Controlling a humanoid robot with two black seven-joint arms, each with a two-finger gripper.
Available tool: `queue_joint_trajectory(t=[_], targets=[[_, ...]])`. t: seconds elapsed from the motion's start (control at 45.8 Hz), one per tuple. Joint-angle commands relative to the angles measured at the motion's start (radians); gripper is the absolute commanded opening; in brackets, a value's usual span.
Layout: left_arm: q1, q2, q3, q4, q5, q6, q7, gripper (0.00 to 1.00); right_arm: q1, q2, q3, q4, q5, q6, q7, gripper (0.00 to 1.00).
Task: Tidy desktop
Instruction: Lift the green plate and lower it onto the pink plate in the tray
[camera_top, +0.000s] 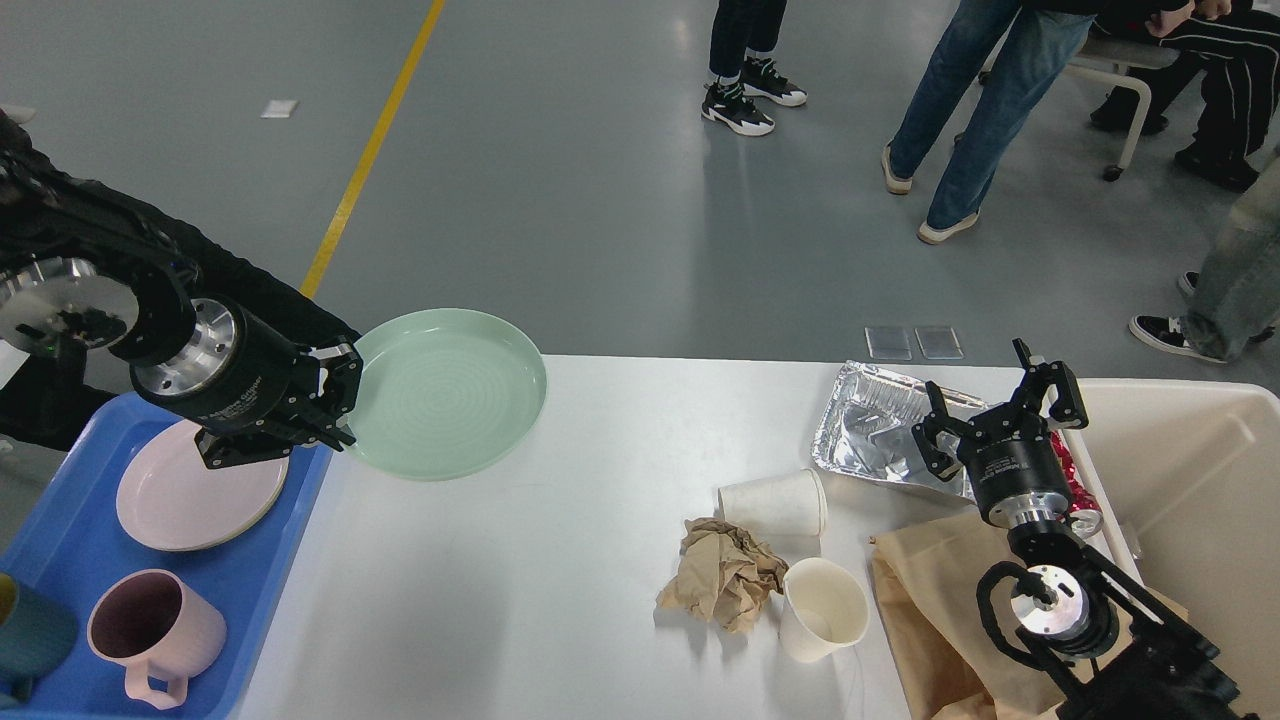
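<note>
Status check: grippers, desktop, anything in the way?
Left gripper shut on green plate, lifted. Right gripper open, empty. Desktop holds cups, crumpled paper, foil tray.

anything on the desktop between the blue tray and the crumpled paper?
Head view: nothing rests on that stretch of desktop between the blue tray and crumpled paper. The green plate is up in the left gripper.

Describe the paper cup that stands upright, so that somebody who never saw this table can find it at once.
Start at the white desktop and go to its right half, where the rubbish lies. Just right of the crumpled brown paper stands the upright paper cup, its open mouth facing up. The other paper cup, just behind it, lies on its side.
</note>
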Motion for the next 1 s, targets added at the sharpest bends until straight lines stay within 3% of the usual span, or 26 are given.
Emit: queue_joint_trajectory(t=[0.0,0.197,0.502,0.59,0.808,0.983], targets=[[-0.040,-0.009,0.024,-0.010,0.007,-0.067,0.002,0.00,0.000,0.000,0.000,0.000,0.000,0.000,0.000,1.00],[0.017,0.111,0.052,0.059,0.099,-0.054,0.003,0.00,0.000,0.000,0.000,0.002,0.000,0.000,0.000,1.00],[0.388,0.333,0.015,0.442,0.141,-0.052,0.023,0.00,-0.002,0.000,0.000,0.002,0.000,0.000,0.000,1.00],[0.518,0.376,-0.043,0.570,0.141,-0.046,0.042,0.00,-0.002,0.000,0.000,0.002,0.000,0.000,0.000,1.00],[0.866,0.393,-0.276,0.867,0.141,0.064,0.155,0.00,-0.002,0.000,0.002,0.002,0.000,0.000,0.000,1.00],[1.087,0.381,-0.450,1.026,0.155,0.126,0.174,0.00,-0.002,0.000,0.000,0.002,0.000,0.000,0.000,1.00]])
